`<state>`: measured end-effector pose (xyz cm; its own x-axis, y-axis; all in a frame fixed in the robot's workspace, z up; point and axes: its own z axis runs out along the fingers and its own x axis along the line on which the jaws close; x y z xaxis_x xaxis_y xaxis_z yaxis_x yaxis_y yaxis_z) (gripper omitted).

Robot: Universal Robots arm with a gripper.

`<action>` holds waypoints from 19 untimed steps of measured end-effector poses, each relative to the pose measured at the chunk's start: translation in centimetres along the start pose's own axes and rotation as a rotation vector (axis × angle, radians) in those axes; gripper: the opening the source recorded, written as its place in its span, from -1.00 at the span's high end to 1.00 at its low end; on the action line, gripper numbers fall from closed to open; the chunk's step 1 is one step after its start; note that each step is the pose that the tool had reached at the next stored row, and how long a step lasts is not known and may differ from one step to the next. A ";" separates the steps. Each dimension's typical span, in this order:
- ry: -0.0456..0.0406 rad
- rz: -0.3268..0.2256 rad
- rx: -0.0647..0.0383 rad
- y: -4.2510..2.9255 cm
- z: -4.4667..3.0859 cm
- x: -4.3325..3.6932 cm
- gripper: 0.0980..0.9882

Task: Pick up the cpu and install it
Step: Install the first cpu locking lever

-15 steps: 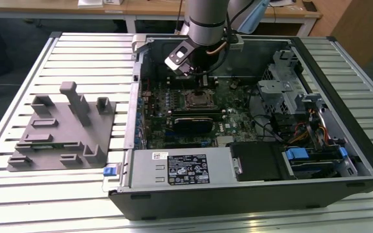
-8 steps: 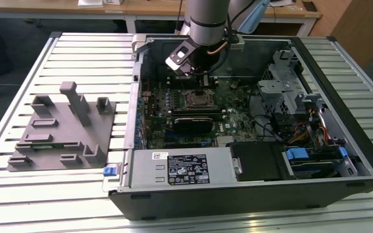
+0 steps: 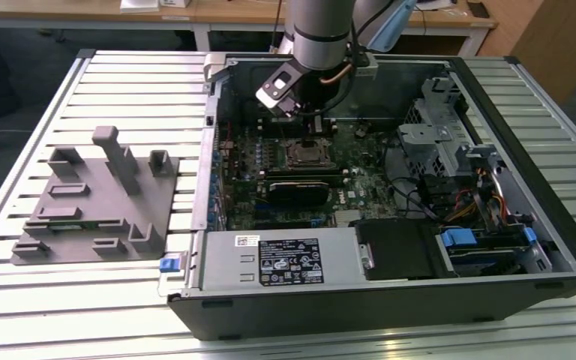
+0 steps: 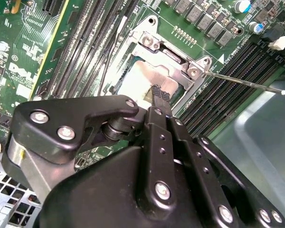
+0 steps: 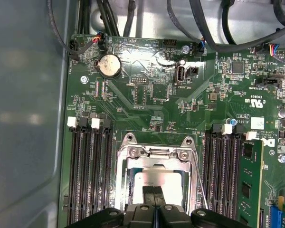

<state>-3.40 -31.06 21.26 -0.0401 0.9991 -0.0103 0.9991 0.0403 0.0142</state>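
Cpu: one. The cpu [image 5: 154, 177] [image 4: 135, 78] lies flat inside the socket, its pale silvery top facing up.
Socket: one. The socket [image 5: 161, 153] [image 3: 308, 157] is a square metal frame on the green board, and two screws show along one edge of it.
Gripper: one. The gripper [image 5: 154, 192] [image 4: 160, 94] stands right over the cpu. Its two fingertips [image 5: 148, 192] are drawn together with only a thin seam between them. They sit at the chip's top near one edge and grip nothing. I cannot tell whether they touch the chip.
Lever: one thin wire lever [image 4: 247, 81] sticks out sideways from the socket's corner.
Memory slots: two banks. The memory slots [image 5: 92, 171] flank the socket, one bank on each side.
Coin battery: one coin battery [image 5: 109, 65] sits on the board, well apart from the socket.
Case: one open case [image 3: 388, 296] lies on its side, with the arm reaching down into it.
Labelled box: one grey labelled box [image 3: 278, 259] sits in the case's near corner.
Fixture: one grey fixture [image 3: 98, 202] stands outside the case, toward the exterior view's left.
Table: one slatted table [image 3: 118, 82] carries both the case and the fixture.
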 end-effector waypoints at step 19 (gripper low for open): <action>0.0002 0.000 0.000 0.01 -0.98 -0.01 0.98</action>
<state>-3.40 -31.06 22.25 -0.0401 0.9991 -0.0101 0.9991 0.0403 0.0143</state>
